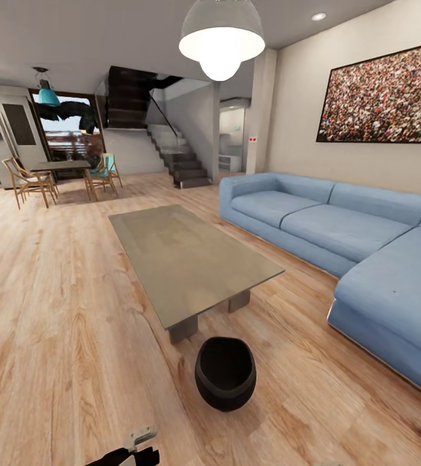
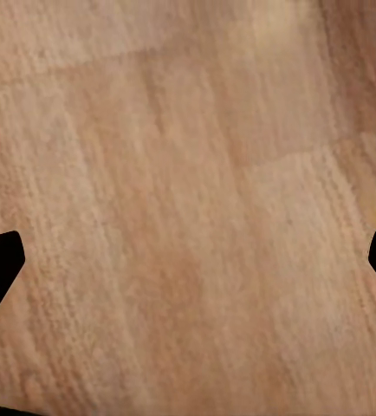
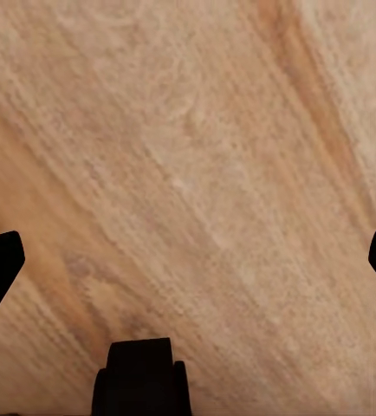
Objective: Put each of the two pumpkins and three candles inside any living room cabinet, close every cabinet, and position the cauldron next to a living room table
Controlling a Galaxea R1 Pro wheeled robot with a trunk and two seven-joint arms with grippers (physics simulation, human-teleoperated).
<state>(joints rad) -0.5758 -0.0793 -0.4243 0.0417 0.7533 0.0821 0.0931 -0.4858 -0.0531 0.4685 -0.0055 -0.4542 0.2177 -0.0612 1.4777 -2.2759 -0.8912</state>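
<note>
Left claw (image 2: 188, 260) first: in its wrist view both fingertips sit far out at the frame edges, so it's spread wide with nothing between them, just wood floor (image 2: 188, 156) underneath. Right claw (image 3: 188, 260) is the same deal in its own wrist view, spread and empty over bare floor. Head view has the cauldron (image 1: 225, 373) sitting upright on the floor just beside the near end of the grey coffee table, with the blue sofa (image 1: 340, 239) off to the right. So that part looks done to me. Risk from here: the cauldron is right in front of the robot, so rolling forward or swinging an arm low could bump it away from the coffee table.
</note>
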